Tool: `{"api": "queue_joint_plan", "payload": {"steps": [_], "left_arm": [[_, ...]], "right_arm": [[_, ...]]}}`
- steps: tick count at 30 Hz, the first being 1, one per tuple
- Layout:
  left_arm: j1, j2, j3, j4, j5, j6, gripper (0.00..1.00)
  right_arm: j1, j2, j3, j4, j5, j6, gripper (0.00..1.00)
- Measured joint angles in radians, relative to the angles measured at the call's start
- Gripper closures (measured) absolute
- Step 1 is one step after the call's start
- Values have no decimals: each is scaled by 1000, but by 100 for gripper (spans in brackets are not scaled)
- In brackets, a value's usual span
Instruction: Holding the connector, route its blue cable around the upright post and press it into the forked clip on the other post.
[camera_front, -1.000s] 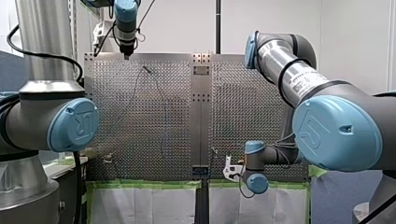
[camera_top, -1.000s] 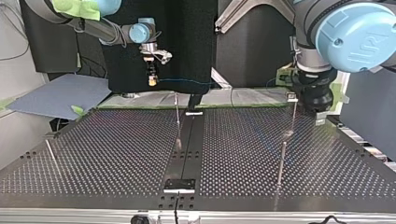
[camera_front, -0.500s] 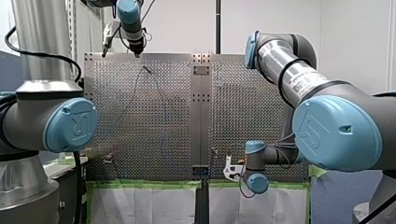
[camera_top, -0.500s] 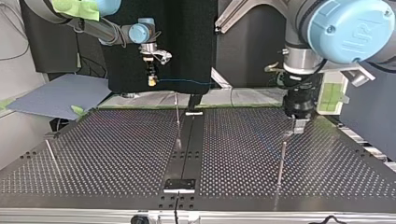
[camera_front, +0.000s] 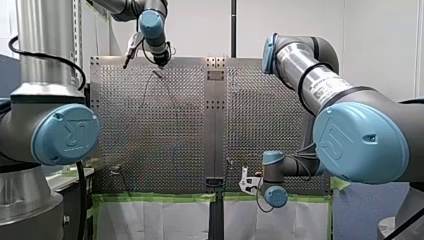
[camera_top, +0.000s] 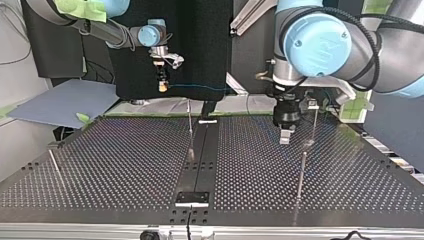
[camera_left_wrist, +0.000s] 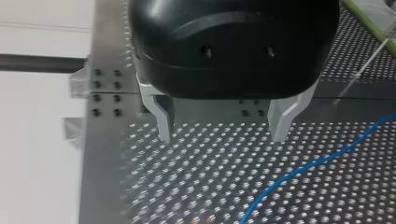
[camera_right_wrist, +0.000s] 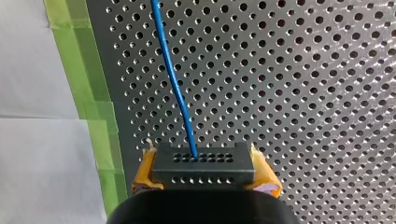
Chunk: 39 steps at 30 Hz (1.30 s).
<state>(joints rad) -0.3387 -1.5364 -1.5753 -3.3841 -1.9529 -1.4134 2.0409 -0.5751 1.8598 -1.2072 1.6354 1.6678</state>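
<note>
Since the earlier frames the left arm (camera_top: 320, 45) has swung from the top view's right edge toward its centre. The right arm (camera_top: 110, 32) has not shifted. At that view's upper left, the right jaws clamp the connector (camera_top: 162, 86) between yellow pads (camera_right_wrist: 266, 179), and the cable (camera_top: 200, 86) runs rightward above the centre post (camera_top: 190, 127). Right of centre, the left jaws hang wide and empty over the bench (camera_top: 125, 165), beside a headed post (camera_top: 313, 112) that probably carries the clip. Best to close them only once the cable sits squarely between them, with the connector held steady.
</note>
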Motion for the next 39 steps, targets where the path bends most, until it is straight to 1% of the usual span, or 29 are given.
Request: {"api": "queue_joint_plan", "payload": {"steps": [5, 12, 17, 20, 22, 26, 28, 34, 39], "left_arm": [[-40, -37, -36, 40, -40, 40, 0], [-95, -49, -86, 95, -95, 95, 0], [-135, -71, -97, 135, -136, 136, 0], [-146, -90, -96, 160, -160, 160, 0], [-144, -97, -96, 175, -175, 175, 0], [-123, -103, -95, 210, -208, 211, 0], [-109, -103, -96, 226, -211, 225, 0], [-88, -107, -95, 276, -205, 245, 0], [-79, -115, -95, 317, -173, 248, 0]], "right_arm": [[1, 0, 0, 2, -1, 1, 100], [3, 0, 0, 24, -14, 1, 100], [3, 0, 0, 35, -22, 2, 100], [3, 1, 0, 35, -24, 2, 100], [3, 0, 0, 34, -24, 3, 100], [3, 1, 0, 34, -25, 3, 100], [3, 1, 0, 33, -25, 3, 100], [3, 2, 0, 33, -29, 3, 100], [3, 2, 0, 34, -29, 3, 100]]}}
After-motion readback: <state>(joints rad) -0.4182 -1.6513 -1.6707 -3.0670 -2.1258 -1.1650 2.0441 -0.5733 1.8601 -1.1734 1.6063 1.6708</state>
